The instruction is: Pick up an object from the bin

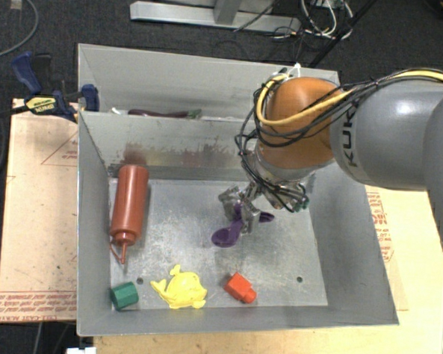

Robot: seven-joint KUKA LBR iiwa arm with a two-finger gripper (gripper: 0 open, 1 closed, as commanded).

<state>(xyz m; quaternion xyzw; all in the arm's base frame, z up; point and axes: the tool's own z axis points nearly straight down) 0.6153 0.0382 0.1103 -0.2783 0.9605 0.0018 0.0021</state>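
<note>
The jaws of the gripper (248, 210) stand closed on the upper end of a purple spoon (228, 233), as far as we can read it: the purple handle runs up between the two fingers. The spoon hangs tilted, with its rounded bowl pointing down and to the left, close over the floor. We cannot tell whether the bowl touches the floor. This places the spoon near the middle of the bin (352, 248), slightly toward the back wall.

Above the gripper we see the wrist under its orange cover (296, 121), looped with yellow and dark cables. From there the grey arm (404, 131) leads off to the right.

The other things lie well apart from the gripper. Along the front wall we note, from right to left:
- an orange-red block (240, 287)
- a yellow toy (179, 288) of irregular shape
- a green block (124, 296) in the front left corner

A red-brown squeeze bottle (128, 204) lies on its side along the left wall, its nozzle pointing toward the front.
</note>
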